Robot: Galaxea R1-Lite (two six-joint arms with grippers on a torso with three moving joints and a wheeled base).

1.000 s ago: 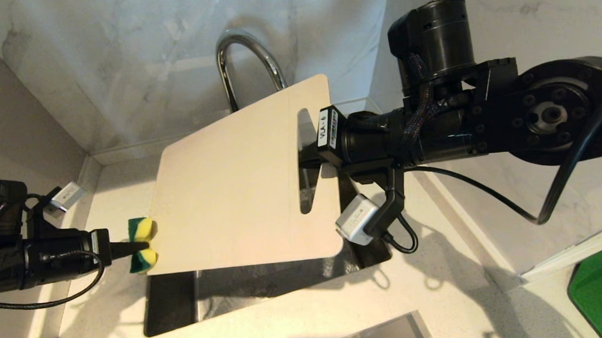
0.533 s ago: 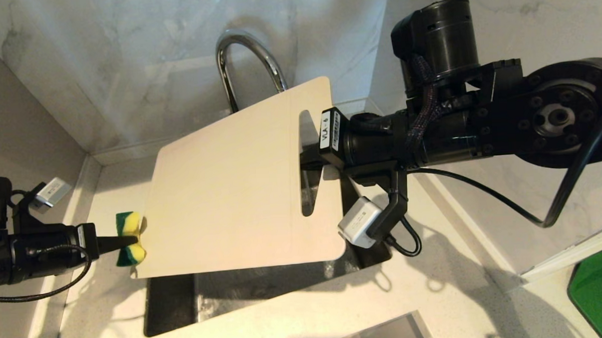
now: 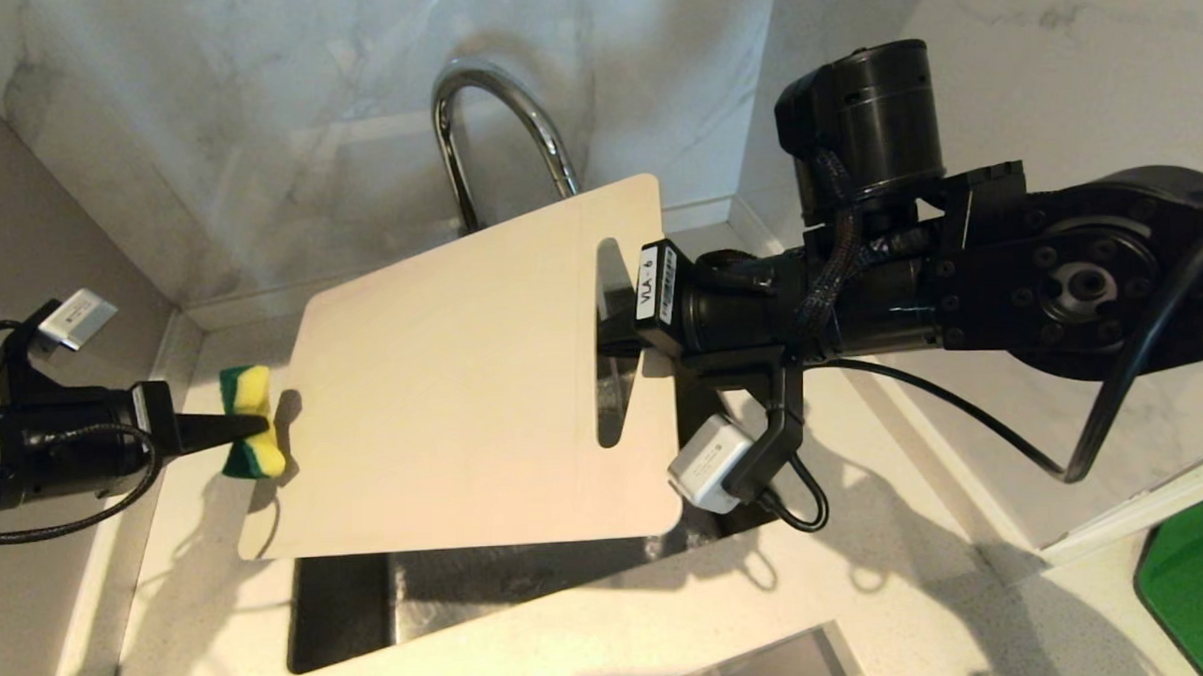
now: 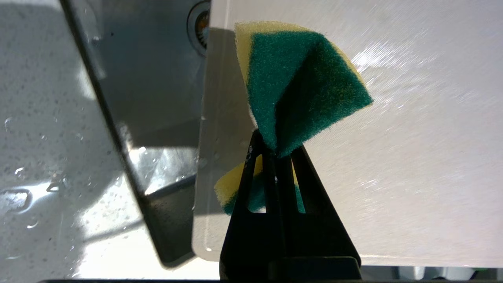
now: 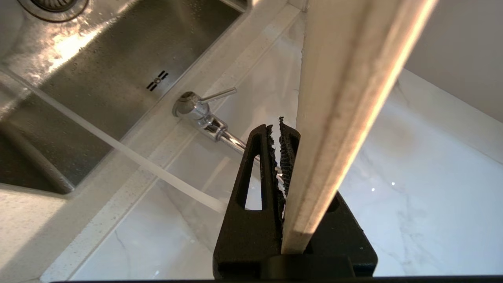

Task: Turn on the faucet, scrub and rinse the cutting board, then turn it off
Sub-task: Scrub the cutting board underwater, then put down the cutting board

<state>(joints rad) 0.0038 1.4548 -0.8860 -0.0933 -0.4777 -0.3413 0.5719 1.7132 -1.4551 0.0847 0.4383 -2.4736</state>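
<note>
so the left gripper is pinched tight on a green-and-yellow sponge, which sits right at the far-left short edge of the cutting board; right gripper is clamped on the board's other end by the handle slot, holding it tilted over the sink; the faucet arches up behind the board; water runs in a stream into the basin; green flat thing sits off at the right edge
</note>
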